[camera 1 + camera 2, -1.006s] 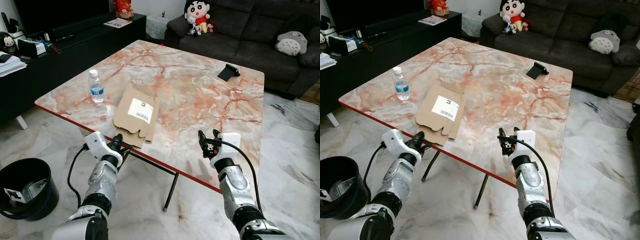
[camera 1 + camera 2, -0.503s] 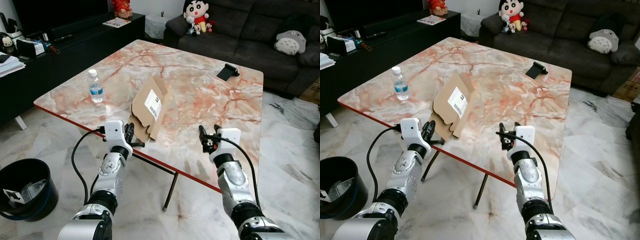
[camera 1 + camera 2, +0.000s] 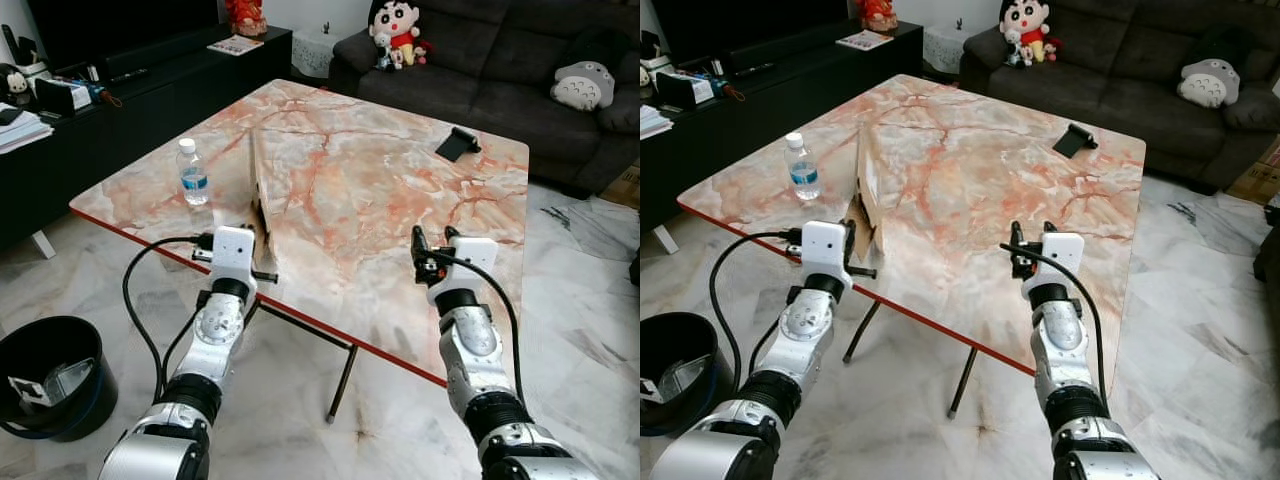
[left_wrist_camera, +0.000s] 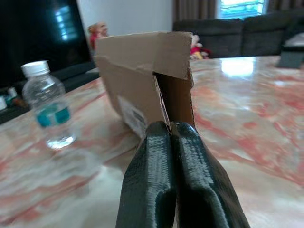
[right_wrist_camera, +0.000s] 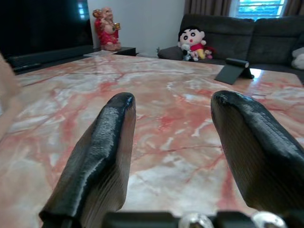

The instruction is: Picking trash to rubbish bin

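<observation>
The left hand (image 4: pixel 172 137) is closed tight on the bottom corner of a flattened brown cardboard box with a white shipping label (image 4: pixel 142 76), which is held on edge above the pink-veined marble table (image 3: pixel 400 180) just ahead of it. The pinch looks thin, so the sheet could slip or twist free while held up, and swinging it could topple the small clear plastic water bottle with a blue label (image 3: pixel 191 173) just beside that hand. The round black rubbish bin (image 3: pixel 45 375) sits on the floor below, beside the left arm. The right hand (image 3: pixel 432 262) hovers spread wide, holding nothing.
</observation>
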{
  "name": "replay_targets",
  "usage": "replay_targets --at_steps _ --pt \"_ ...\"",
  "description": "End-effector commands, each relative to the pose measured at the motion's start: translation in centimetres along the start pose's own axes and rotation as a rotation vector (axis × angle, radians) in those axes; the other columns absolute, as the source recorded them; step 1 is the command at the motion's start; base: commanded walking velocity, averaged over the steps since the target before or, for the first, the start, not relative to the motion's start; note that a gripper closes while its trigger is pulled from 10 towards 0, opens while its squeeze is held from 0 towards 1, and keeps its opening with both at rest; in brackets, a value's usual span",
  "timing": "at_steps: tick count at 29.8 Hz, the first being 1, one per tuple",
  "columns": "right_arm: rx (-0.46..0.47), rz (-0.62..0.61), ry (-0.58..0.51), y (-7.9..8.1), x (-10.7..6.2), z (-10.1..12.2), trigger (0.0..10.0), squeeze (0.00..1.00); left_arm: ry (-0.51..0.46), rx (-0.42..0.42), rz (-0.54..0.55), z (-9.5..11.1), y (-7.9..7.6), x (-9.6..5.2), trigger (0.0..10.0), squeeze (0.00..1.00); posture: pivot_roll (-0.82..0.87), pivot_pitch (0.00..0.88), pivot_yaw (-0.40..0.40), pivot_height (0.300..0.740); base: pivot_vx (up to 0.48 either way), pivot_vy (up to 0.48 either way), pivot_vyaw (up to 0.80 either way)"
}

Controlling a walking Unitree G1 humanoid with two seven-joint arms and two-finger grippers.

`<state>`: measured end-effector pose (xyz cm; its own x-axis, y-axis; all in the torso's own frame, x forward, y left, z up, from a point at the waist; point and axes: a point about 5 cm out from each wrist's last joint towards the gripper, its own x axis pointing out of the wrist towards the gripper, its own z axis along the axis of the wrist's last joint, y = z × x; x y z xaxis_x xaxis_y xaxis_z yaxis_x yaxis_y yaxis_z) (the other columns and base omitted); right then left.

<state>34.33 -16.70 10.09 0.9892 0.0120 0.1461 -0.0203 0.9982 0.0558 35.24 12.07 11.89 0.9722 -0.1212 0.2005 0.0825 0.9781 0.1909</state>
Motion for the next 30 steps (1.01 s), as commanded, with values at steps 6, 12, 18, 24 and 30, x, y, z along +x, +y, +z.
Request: replay_targets --at_steps 6,12,18,24,30 --pt "0.004 -0.031 -0.008 -0.56 -0.07 0.17 10.0 0.00 -0.013 0.020 -0.044 0.20 -1.03 -0.02 10.0 0.00 0.09 0.000 -0.099 0.740 0.000 0.000 0.00" --pt "0.009 -0.032 -0.009 -0.43 -0.06 0.17 10.0 0.00 -0.012 0.022 -0.059 0.16 -1.19 -0.07 10.0 0.00 0.09 0.000 -0.097 0.740 0.000 0.000 0.00" --pt "0.011 -0.030 -0.008 -0.36 -0.07 0.14 10.0 0.00 -0.012 0.022 -0.054 0.17 -1.14 -0.05 10.0 0.00 0.09 0.000 -0.096 0.740 0.000 0.000 0.00" --pt "0.013 -0.024 -0.008 -0.28 -0.08 0.14 10.0 0.00 -0.006 0.008 -0.045 0.12 -1.12 -0.06 10.0 0.00 0.09 0.000 -0.098 0.740 -0.256 0.000 0.00" --pt "0.015 -0.018 -0.001 -0.16 -0.22 -0.07 10.0 0.00 -0.002 0.003 -0.042 0.00 -0.97 -0.14 10.0 0.00 0.09 0.000 -0.098 0.740 -0.256 0.000 0.00"
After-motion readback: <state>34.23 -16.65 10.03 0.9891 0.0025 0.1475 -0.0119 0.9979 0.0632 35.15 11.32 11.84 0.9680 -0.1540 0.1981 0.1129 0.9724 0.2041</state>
